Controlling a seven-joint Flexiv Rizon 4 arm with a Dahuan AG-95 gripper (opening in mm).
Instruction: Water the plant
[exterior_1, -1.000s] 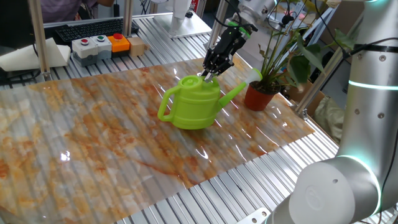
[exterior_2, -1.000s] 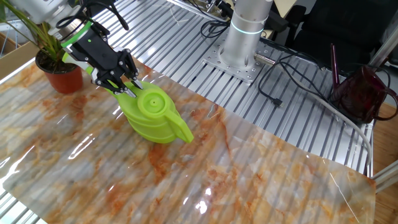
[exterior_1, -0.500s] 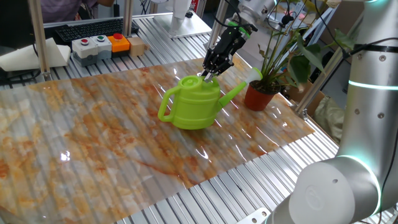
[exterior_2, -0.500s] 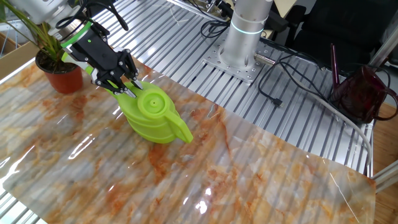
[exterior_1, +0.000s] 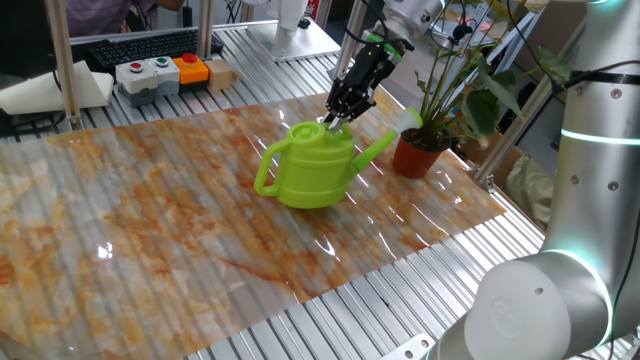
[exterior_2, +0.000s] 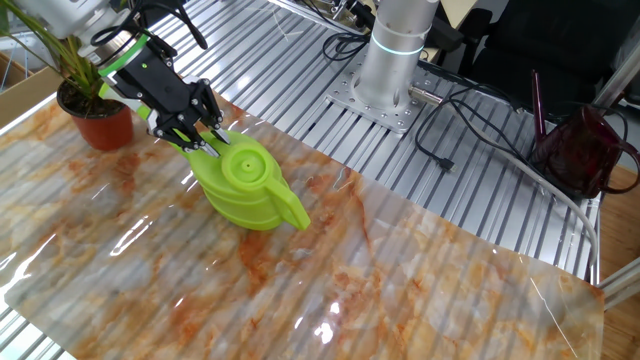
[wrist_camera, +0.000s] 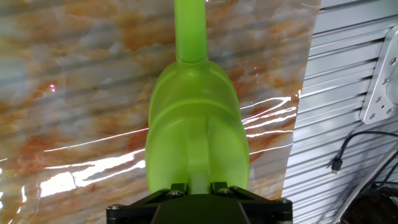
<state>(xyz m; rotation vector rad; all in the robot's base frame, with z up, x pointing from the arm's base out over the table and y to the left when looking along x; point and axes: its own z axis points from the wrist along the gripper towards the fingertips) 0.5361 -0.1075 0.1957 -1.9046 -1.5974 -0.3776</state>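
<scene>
Plant seen only in fixed views. Gripper nearly closed, can top handle clamped between fingers.

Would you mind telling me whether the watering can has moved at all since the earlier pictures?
No. The watering can sits in the same spot on the marbled mat, its spout just as near the plant's pot, with the gripper at its top.
</scene>
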